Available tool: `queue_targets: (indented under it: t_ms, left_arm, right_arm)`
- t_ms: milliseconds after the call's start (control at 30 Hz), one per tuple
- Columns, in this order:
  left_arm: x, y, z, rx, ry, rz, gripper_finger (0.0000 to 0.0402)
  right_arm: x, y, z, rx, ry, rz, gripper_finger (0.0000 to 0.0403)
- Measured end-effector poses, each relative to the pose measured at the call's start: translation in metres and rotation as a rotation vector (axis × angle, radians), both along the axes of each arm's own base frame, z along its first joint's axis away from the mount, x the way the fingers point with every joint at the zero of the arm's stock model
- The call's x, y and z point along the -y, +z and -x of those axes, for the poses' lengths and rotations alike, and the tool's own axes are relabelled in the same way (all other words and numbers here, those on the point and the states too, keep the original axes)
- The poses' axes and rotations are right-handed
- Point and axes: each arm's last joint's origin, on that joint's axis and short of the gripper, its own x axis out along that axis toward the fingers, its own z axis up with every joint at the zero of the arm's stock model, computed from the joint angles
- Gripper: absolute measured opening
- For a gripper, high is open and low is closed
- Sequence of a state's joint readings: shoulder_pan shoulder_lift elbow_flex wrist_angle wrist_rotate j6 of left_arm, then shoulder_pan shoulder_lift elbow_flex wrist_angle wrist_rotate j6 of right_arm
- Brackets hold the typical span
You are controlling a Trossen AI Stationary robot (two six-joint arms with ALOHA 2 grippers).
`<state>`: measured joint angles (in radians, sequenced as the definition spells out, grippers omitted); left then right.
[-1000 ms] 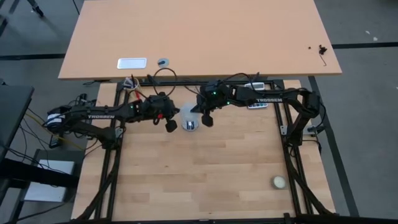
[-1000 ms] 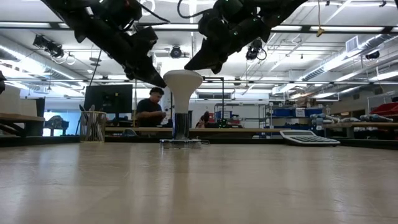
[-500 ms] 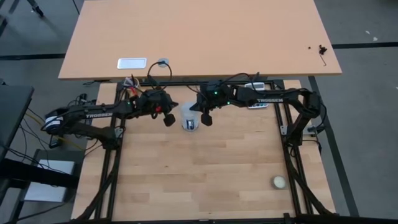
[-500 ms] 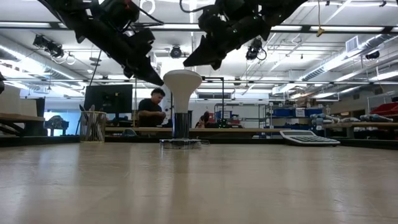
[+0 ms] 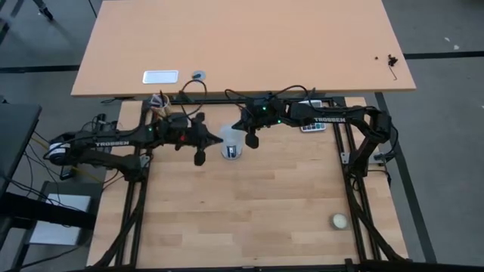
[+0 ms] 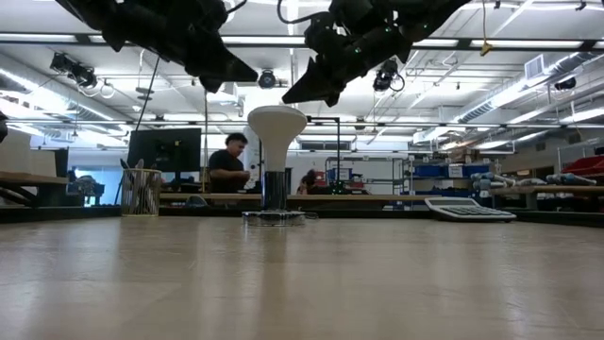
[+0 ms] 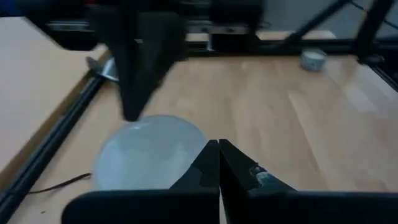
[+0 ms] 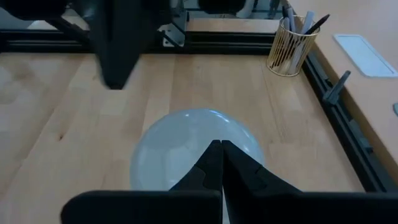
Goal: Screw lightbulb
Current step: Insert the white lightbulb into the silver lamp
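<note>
White and upright, the lightbulb point(image 6: 276, 127) stood base-down in its socket point(image 6: 275, 216) on the wooden table point(image 5: 249, 204), dome uppermost, with nothing touching it. All places below are given relative to that bulb.

The left gripper point(image 5: 199, 158) hung just to the bulb's left and above dome height, fingers pressed together on nothing; its wrist view showed the closed fingers point(image 7: 219, 163) meeting in front of the pale dome point(image 7: 149, 152). The right gripper point(image 5: 250, 141) hung just to the bulb's right, likewise above the dome, clenched and empty, its fingers point(image 8: 221, 163) closed over the dome point(image 8: 196, 143) in its own wrist view. Neither gripper was in contact with the bulb.

Judgement: the bulb appeared seated and self-supporting, but the screwing step looked still under way. How tightly the thread was engaged could not be confirmed. What seemed next was for the left gripper to go back to the bulb and keep turning it.
</note>
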<state>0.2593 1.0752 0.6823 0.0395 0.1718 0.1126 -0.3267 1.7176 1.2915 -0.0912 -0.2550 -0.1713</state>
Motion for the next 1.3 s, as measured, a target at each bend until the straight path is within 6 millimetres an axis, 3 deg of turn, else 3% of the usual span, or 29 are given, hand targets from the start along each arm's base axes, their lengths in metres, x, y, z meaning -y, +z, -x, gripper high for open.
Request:
queue_targets:
  t_ms: [200, 367, 833, 1300]
  left_arm:
    - [0.010, -0.016, -0.011, -0.086, -0.051, 0.004, 0.0000]
    - [0.008, -0.027, -0.018, -0.145, 0.011, -0.014, 0.0000]
    - [0.002, -0.030, -0.016, -0.178, 0.149, -0.062, 0.0000]
    - [-0.023, -0.029, -0.010, -0.177, 0.269, -0.066, 0.0000]
  right_arm:
    - [0.001, 0.000, 0.001, -0.007, 0.001, 0.005, 0.0008]
    - [0.001, -0.002, 0.002, -0.026, 0.000, -0.002, 0.0008]
    - [-0.002, -0.010, 0.005, -0.068, -0.010, -0.038, 0.0008]
    - [-0.023, -0.010, -0.001, -0.064, 0.076, -0.066, 0.0008]
